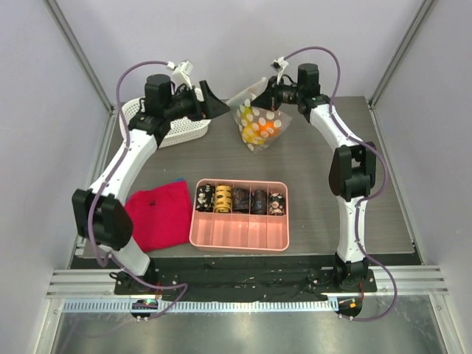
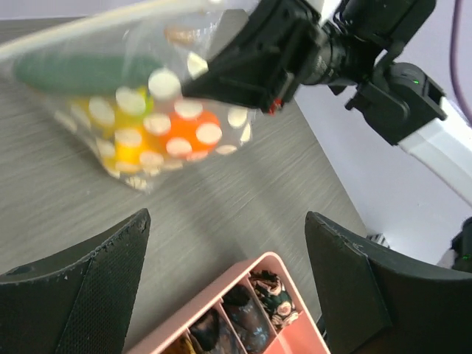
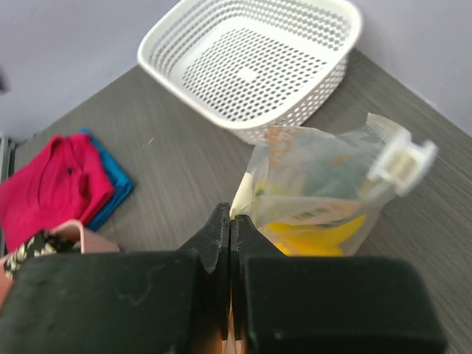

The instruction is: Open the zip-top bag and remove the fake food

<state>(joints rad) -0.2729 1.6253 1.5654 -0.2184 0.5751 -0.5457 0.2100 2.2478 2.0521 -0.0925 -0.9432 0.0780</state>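
The zip-top bag [image 1: 259, 124], clear with cream spots, hangs above the back of the table. My right gripper [image 1: 270, 93] is shut on its mouth edge. In the right wrist view the jaws [image 3: 230, 221] pinch the bag's edge [image 3: 254, 195], and a white zip slider [image 3: 402, 158] sits at the far end. The fake food is inside: an orange piece [image 2: 188, 133], yellow pieces [image 2: 122, 144], a green piece [image 2: 74, 74] and a yellow banana [image 3: 324, 232]. My left gripper [image 1: 214, 108] is open and empty, just left of the bag. Its fingers [image 2: 110, 258] stand wide apart [image 2: 227, 217].
A white lattice basket [image 1: 164, 133] stands at the back left, behind the left gripper, and also shows in the right wrist view [image 3: 251, 63]. A pink tray [image 1: 240, 234] with dark patterned cylinders sits at front centre. A red cloth [image 1: 158, 214] lies over a blue one at front left.
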